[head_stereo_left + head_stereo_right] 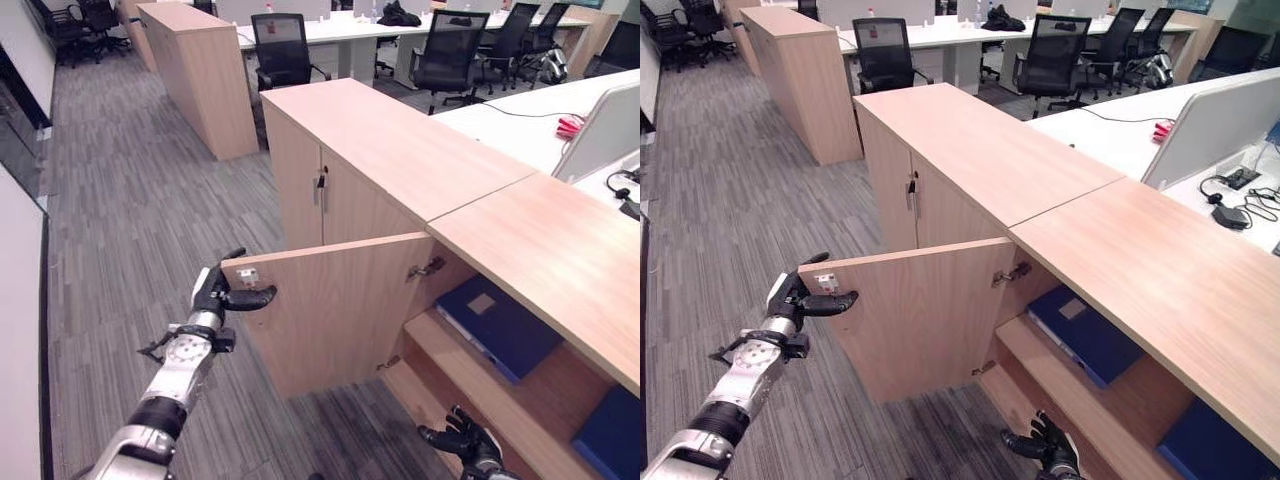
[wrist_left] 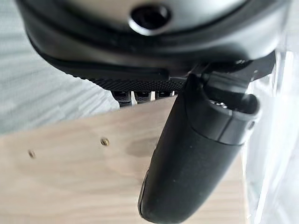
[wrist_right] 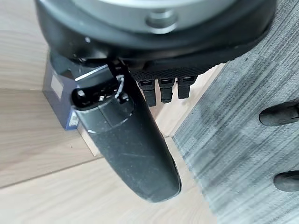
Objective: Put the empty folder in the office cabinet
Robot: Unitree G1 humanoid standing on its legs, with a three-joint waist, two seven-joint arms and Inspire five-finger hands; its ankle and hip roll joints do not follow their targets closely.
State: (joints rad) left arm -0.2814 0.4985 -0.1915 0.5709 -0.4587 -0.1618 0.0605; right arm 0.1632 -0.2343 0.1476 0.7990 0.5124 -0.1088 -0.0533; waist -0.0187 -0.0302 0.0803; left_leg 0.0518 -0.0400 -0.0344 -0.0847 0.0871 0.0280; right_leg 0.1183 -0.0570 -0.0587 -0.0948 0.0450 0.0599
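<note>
Left hand (image 1: 213,292) grips cabinet door (image 1: 330,310) edge; folder (image 1: 498,326) apparently on shelf.

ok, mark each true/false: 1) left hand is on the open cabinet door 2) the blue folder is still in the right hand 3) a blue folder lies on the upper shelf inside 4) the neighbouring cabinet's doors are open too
1) True: the left hand grips the top edge of the open cabinet door.
2) False: the right hand is empty, fingers spread, low by the lower shelf.
3) True: a blue folder lies flat on the upper shelf.
4) False: the neighbouring cabinet has its doors shut.
</note>
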